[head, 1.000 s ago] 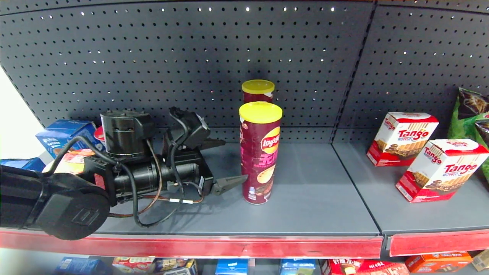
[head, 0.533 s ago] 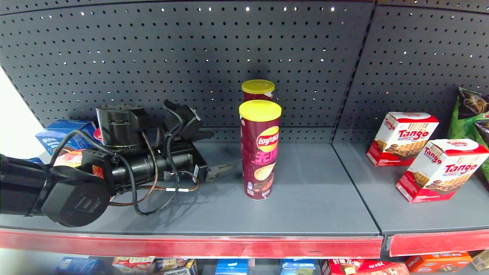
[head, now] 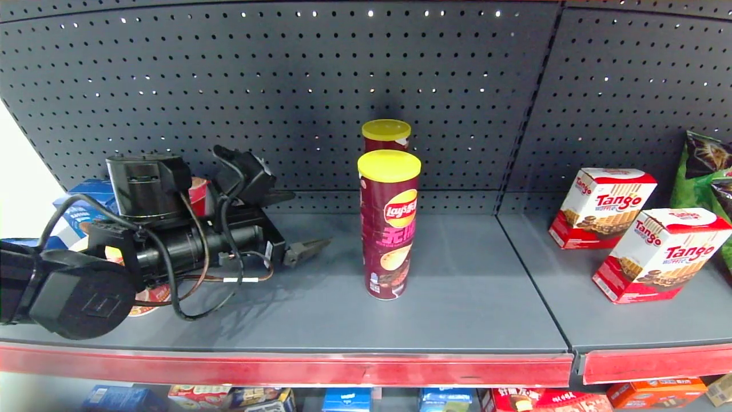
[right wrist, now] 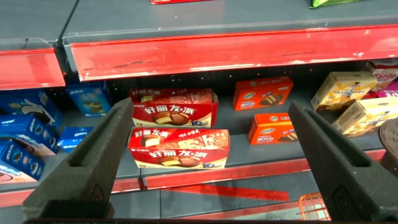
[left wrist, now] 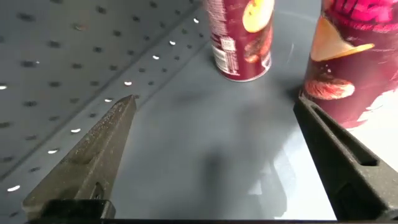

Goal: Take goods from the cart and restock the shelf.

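Clearing: back left gripper [head: 309,220] out level toward 9 o'clock, fingers missing the can [head: 390,229].
Grip: spread wide, empty.
Can: upright, 3 o'clock of gripper.

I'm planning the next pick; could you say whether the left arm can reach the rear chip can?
Probably yes. The open left end effector sits beside the cans, with bare shelf between it and the rear chip can; the front chip can stands to one side of that path.
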